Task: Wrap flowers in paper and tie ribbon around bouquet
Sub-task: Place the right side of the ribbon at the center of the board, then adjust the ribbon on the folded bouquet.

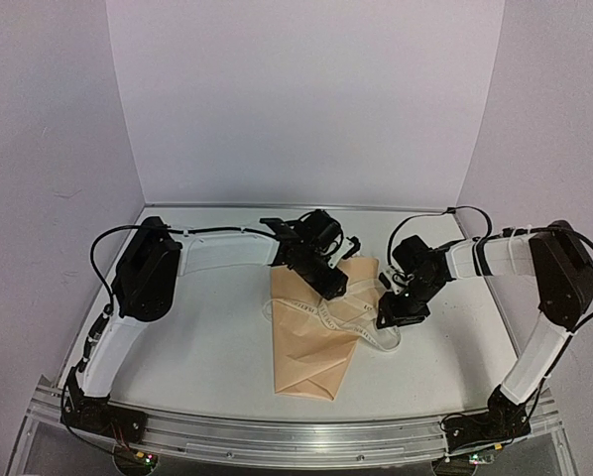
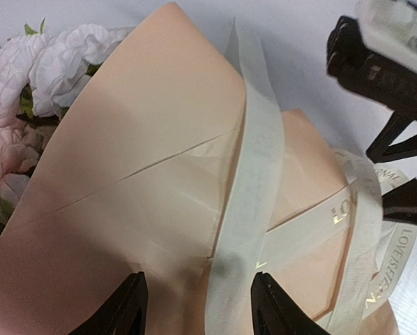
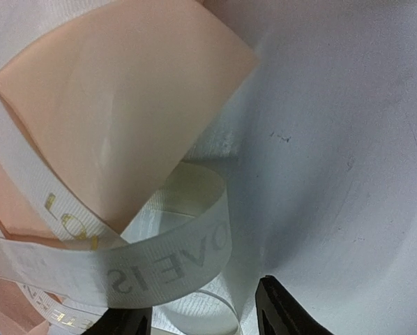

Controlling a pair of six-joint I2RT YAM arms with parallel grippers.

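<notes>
The bouquet (image 1: 306,347) lies mid-table, its narrow end toward me; the tan paper (image 2: 146,139) is folded round pale pink and white flowers (image 2: 34,70) that show at the wide end. The cream ribbon (image 2: 254,181) runs in strands across the paper, with gold lettering on it. My left gripper (image 2: 200,307) hovers over the wrap, open, one ribbon strand running between its fingers (image 2: 128,310). My right gripper (image 3: 201,317) is at the bouquet's right edge, open, a curled loop of ribbon (image 3: 160,262) standing between its jaws beside a paper corner (image 3: 104,105).
White walls close in the table (image 3: 334,139) at the back and both sides. A metal rail (image 1: 277,436) runs along the near edge. The two wrists are close together over the bouquet; the right gripper's black body (image 2: 383,70) shows in the left wrist view.
</notes>
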